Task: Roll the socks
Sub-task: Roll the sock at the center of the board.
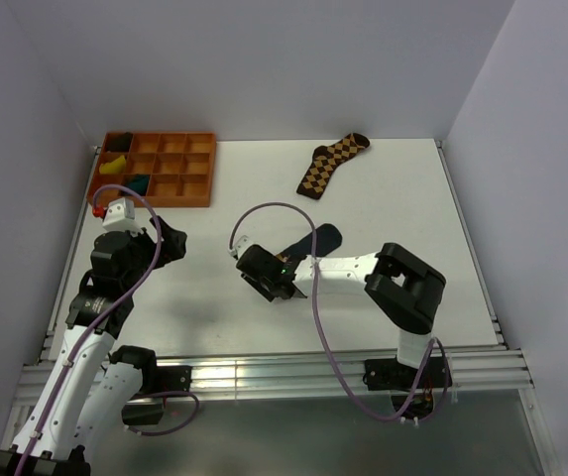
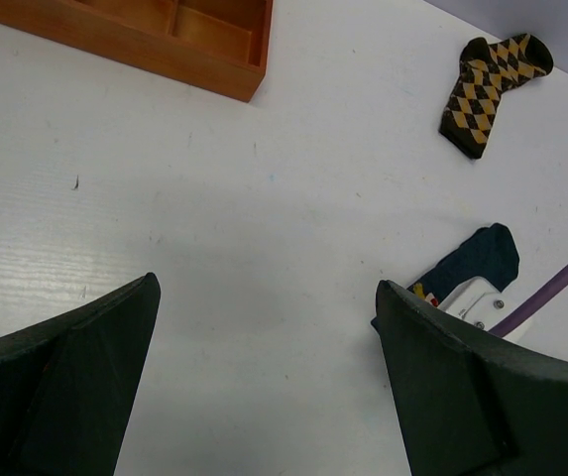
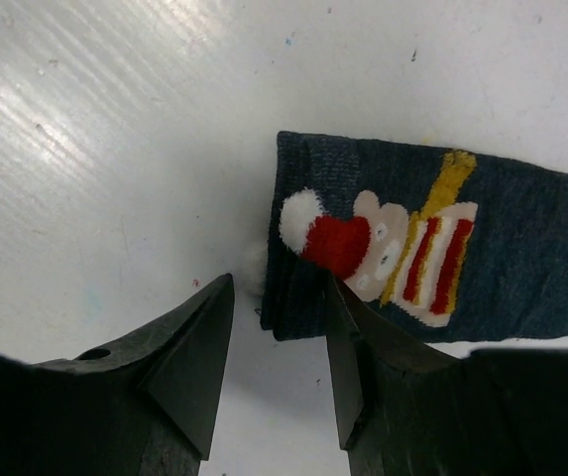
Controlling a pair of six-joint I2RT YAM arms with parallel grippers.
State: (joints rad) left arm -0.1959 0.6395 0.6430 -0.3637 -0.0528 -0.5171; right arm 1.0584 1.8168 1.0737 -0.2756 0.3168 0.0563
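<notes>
At the cuff end of the teal sock [image 3: 521, 228], which lies flat on the desk [image 3: 115, 119], my right end effector [image 3: 279, 288] stands half-spread, one finger over the cuff corner, the other over bare desk, gripping nothing. Closing here could catch only that corner, I judge, so the roll starts crooked or slips free. My left end effector [image 2: 266, 288] hangs wide, well apart from the sock, pinning nothing.
</notes>
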